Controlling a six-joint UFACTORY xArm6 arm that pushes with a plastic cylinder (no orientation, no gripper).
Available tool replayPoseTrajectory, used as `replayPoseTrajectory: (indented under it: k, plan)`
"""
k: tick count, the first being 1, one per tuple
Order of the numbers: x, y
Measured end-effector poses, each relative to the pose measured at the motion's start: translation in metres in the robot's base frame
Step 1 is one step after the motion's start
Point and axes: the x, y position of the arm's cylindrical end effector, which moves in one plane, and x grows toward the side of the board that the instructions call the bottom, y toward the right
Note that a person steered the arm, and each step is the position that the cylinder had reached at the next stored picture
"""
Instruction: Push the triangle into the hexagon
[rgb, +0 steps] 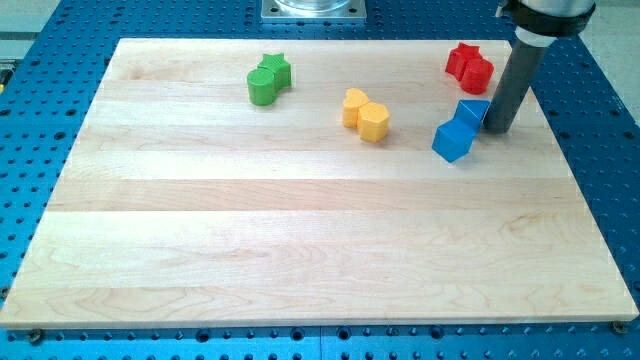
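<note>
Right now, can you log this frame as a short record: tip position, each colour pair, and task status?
surface: wooden board on a blue perforated table
my tip: at the view's right, against the right side of the blue triangle
blue pair: triangle touching the blue cube, which lies to its lower left
yellow pair: yellow hexagon touching the yellow block, near top centre
green pair: view's top left
red pair: view's top right
task status: triangle and hexagon apart, the cube nearer the hexagon
</note>
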Motion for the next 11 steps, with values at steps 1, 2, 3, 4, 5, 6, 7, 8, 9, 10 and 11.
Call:
replayPoseTrajectory:
  k: [1, 2, 3, 4, 5, 6, 7, 8, 9, 10, 11]
  plan:
    - [-0.004, -0.001]
    - [-0.007, -0.027]
    - [-0.014, -0.056]
    - [-0.021, -0.086]
    - [-0.021, -0.109]
    - [-0.019, -0.103]
    - [-0.008, -0.06]
    - [0.002, -0.016]
    - [0.011, -0.001]
    - [0.052, -0.007]
    - [0.085, -0.032]
